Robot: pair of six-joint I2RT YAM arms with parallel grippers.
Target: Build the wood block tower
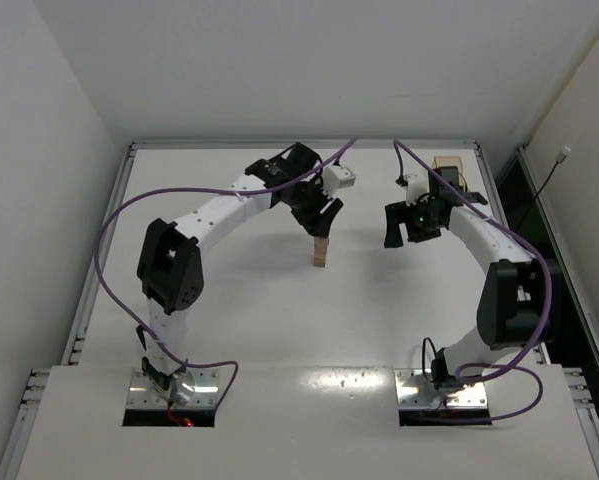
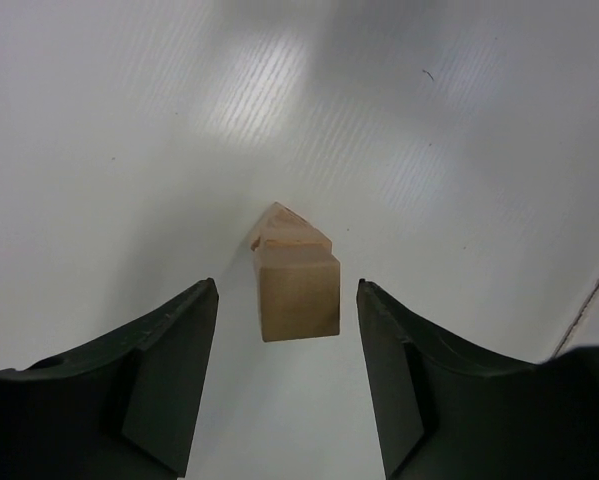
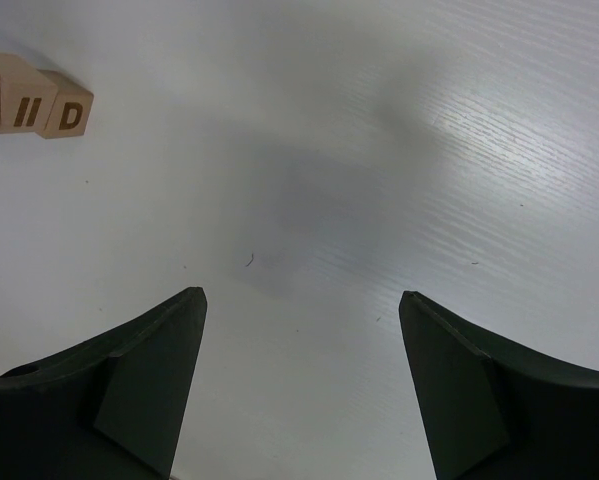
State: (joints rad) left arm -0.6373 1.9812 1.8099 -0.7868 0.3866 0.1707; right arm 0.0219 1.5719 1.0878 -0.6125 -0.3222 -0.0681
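Observation:
The tower [image 1: 322, 252] is a narrow column of tan wood blocks standing mid-table. From the left wrist I look down on its top cube [image 2: 297, 295], with lower cubes [image 2: 284, 228] turned slightly beneath it. My left gripper [image 1: 319, 222] [image 2: 287, 285] hangs just above and around that top cube. It is open, with a clear gap between each finger and the cube. My right gripper [image 1: 399, 235] [image 3: 302, 294] is open and empty to the right of the tower, over bare table. Lettered wood blocks [image 3: 39, 100] show at the upper left of the right wrist view.
A translucent tan tray [image 1: 447, 165] sits at the back right corner behind the right arm. Purple cables [image 1: 109, 225] loop off both arms. The white table [image 1: 239, 320] ends at raised rails on the left, back and right.

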